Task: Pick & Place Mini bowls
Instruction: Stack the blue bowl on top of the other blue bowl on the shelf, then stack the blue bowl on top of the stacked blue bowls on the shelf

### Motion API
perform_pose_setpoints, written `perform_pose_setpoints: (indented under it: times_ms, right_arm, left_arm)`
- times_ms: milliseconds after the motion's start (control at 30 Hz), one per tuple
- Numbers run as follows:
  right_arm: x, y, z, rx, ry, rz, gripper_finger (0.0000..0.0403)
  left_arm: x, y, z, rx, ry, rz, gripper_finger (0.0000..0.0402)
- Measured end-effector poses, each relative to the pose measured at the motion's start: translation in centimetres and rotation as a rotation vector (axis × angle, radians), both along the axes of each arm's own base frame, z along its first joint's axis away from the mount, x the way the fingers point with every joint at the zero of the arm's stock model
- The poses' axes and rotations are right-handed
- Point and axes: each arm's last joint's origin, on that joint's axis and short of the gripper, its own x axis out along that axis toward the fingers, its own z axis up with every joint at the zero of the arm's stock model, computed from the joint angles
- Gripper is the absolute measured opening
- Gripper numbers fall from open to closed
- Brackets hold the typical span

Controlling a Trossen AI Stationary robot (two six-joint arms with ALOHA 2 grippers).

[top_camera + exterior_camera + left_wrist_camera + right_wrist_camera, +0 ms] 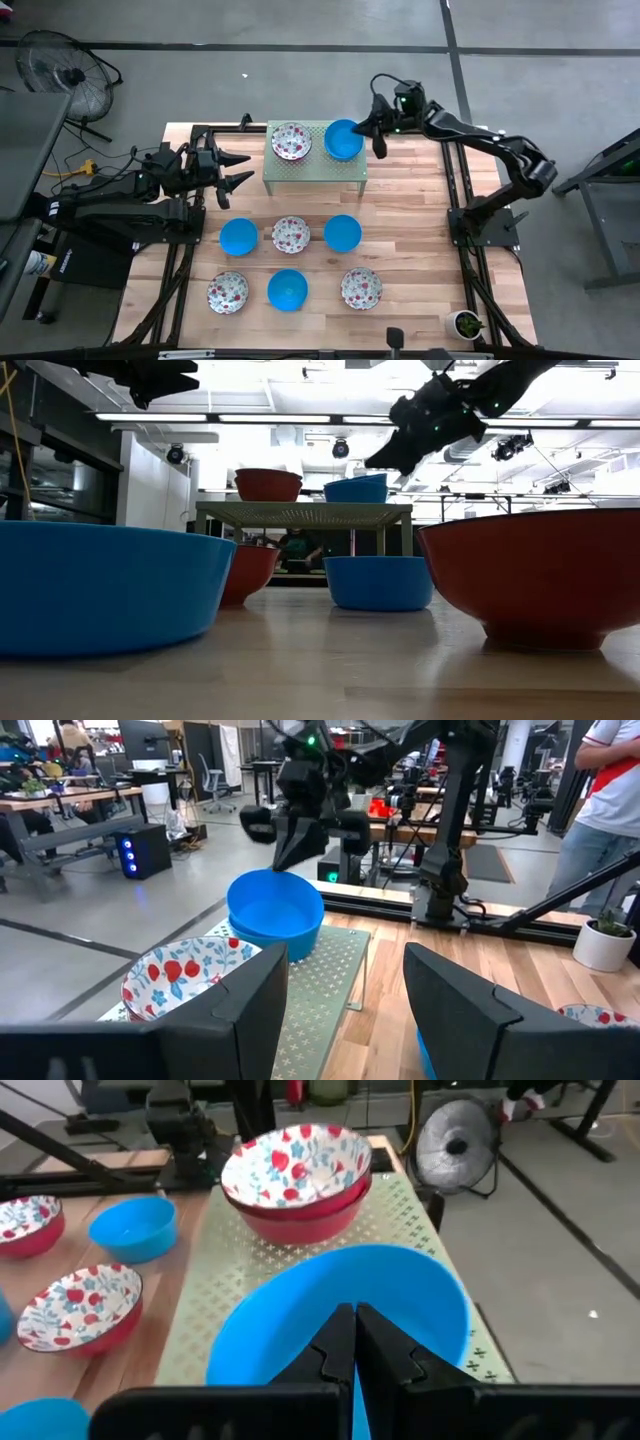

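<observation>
Six empty small round bowls, bright blue [288, 289] and floral white [227, 293], sit near the worktop's front edge. Four more sit in two stacks on the pale green perforated metal rack [315, 172] at the back edge. The right gripper [378, 132], fingers closed and empty, hovers over the rack's blue bowls [343, 139]; the left gripper [236, 168] waits open.

Mini bowls [290, 234] — blue and floral, upright — four on rack [315, 172], six on table.

The left gripper [345, 1010] shows its two dark fingers [240, 1010] spread wide, nothing between them; beyond them a stack of blue bowls [276, 913] sits on the pale green perforated rack [325, 985], beside a stack of floral bowls [180, 975] nearer the camera; the right gripper [298, 845] hangs just above the upper blue bowl's rim, fingers pinched together; past the rack, the wooden table [520, 975] carries a small potted plant [603, 938]; a person [605, 810] stands behind it.
</observation>
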Motion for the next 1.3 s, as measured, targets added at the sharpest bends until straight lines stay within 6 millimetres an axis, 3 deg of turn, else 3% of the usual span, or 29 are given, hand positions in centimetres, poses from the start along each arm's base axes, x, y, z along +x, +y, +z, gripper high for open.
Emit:
perform_pose_setpoints:
  times_ms: [267, 667, 1033, 1300]
  right_arm:
    - [0.1, -0.3, 0.3, -0.033, -0.036, 0.013, 0.0000]
    - [0.5, -0.9, -1.6, 0.020, 0.011, 0.045, 0.0000]
    - [-0.2, -0.2, 0.6, 0.037, -0.060, 0.022, 0.0000]
    - [-2.3, 1.8, 3.5, 0.062, -0.056, -0.069, 0.0000]
  left_arm:
    - [0.0, 0.0, 0.0, 0.000, -0.002, 0.000, 0.0195]
    - [0.0, 0.0, 0.0, 0.009, 0.001, -0.001, 0.0195]
    - [0.0, 0.0, 0.0, 0.009, 0.001, -0.004, 0.0195]
    - [0.0, 0.0, 0.0, 0.009, 0.001, -0.003, 0.0195]
